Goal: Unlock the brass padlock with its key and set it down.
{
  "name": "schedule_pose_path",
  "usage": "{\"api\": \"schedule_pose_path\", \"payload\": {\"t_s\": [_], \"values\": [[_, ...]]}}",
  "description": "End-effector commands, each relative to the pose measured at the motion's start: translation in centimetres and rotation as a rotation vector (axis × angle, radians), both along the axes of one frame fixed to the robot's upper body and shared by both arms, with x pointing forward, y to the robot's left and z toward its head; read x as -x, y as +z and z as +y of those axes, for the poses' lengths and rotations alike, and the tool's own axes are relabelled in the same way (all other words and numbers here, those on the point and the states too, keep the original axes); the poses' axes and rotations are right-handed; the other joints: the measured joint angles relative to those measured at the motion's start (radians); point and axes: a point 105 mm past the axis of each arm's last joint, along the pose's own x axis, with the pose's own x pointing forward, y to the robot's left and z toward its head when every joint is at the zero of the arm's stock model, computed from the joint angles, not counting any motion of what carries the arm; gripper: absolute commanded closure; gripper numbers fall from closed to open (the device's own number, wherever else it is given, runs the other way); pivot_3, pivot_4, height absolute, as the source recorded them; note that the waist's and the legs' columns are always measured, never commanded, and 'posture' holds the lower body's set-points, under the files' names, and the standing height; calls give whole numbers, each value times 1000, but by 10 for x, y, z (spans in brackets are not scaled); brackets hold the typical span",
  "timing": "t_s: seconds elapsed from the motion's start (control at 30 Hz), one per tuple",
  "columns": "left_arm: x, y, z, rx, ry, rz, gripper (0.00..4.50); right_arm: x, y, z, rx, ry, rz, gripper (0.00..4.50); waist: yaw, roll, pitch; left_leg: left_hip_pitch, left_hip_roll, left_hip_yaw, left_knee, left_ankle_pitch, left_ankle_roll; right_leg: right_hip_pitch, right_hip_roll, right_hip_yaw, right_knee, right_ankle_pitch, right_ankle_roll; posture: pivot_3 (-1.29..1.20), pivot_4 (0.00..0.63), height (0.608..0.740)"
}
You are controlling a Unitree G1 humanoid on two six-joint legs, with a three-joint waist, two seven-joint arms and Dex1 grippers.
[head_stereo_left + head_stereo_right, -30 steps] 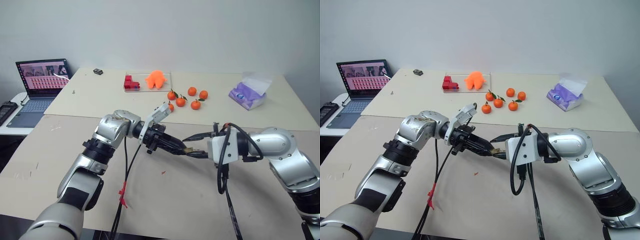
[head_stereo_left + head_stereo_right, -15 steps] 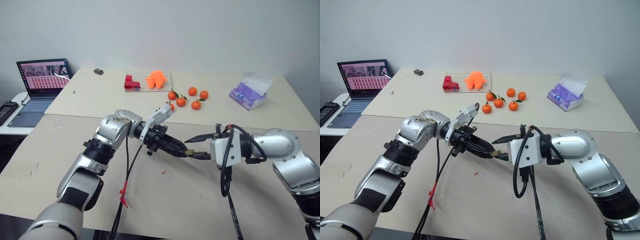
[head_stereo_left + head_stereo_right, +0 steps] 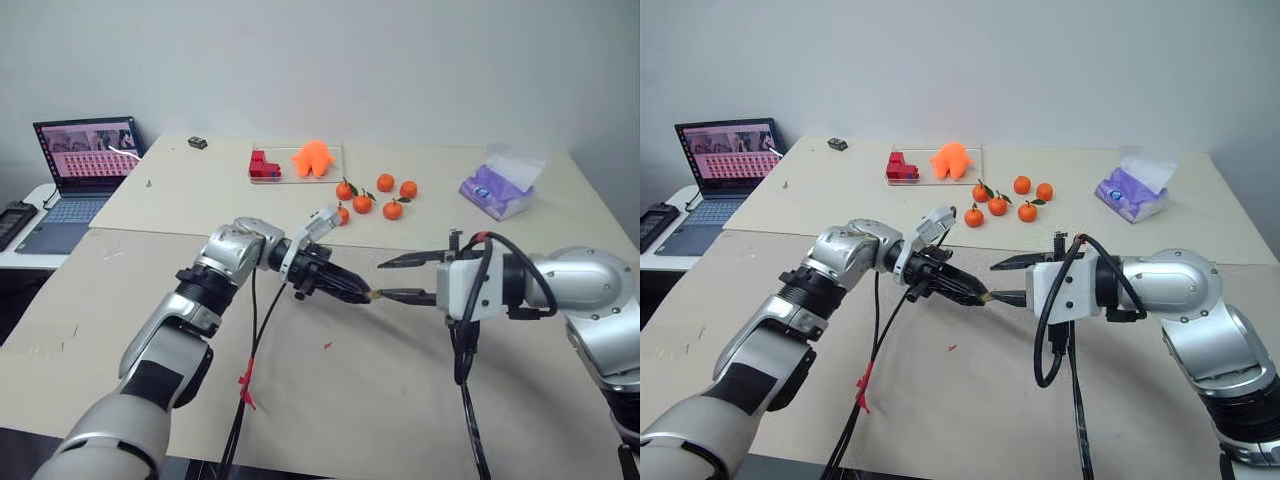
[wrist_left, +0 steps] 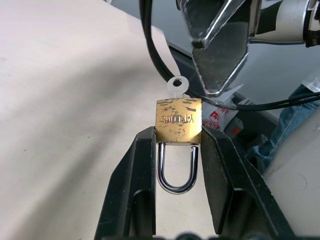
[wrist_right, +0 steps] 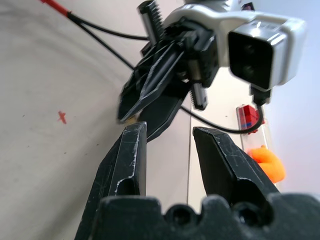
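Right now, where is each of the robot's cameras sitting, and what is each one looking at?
Left and right eye views: on the head, looking forward and down over both arms at the beige table.
Left wrist view: on the left wrist, looking along the left end effector, which grips the small brass padlock with the silver shackle and a silver key sticking out.
Right wrist view: on the right wrist, looking along the open right end effector toward the left one.
Shared: the wrist views face each other.

Above the table (image 3: 330,390) the brass padlock (image 4: 178,118) sits between the left gripper (image 3: 362,293) and right gripper (image 3: 390,281) — tangerines (image 3: 376,196) behind.
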Motion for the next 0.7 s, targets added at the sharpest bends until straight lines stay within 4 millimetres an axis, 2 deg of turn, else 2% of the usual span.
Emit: {"api": "schedule_pose_path", "payload": {"t_s": [0.03, 0.2, 0.37, 0.7], "values": [[0, 14, -3, 30, -26, -47, 3675, 6, 7, 4, -17, 13, -39, 2648, 0, 0, 0, 0, 0, 0, 0, 0, 0, 0, 0, 0, 0, 0, 0, 0, 150, 673], [-2, 16, 1, 25, -16, -50, 3675, 7, 1, 2, -7, 13, -23, 2648, -1, 0, 0, 0, 0, 0, 0, 0, 0, 0, 0, 0, 0, 0, 0, 0, 150, 673], [-4, 14, 6, 11, -2, -53, 3675, 7, 4, 2, -11, 17, -21, 2648, -2, -1, 0, 1, 1, 0, 0, 0, 0, 0, 1, 0, 0, 0, 0, 0, 150, 673], [-7, 18, 7, 17, 13, -40, 3675, 1, -6, 1, 3, 9, -24, 2648, -1, 0, 0, 0, 1, 0, 0, 0, 0, 0, 1, 0, 0, 0, 0, 0, 150, 673]]}}
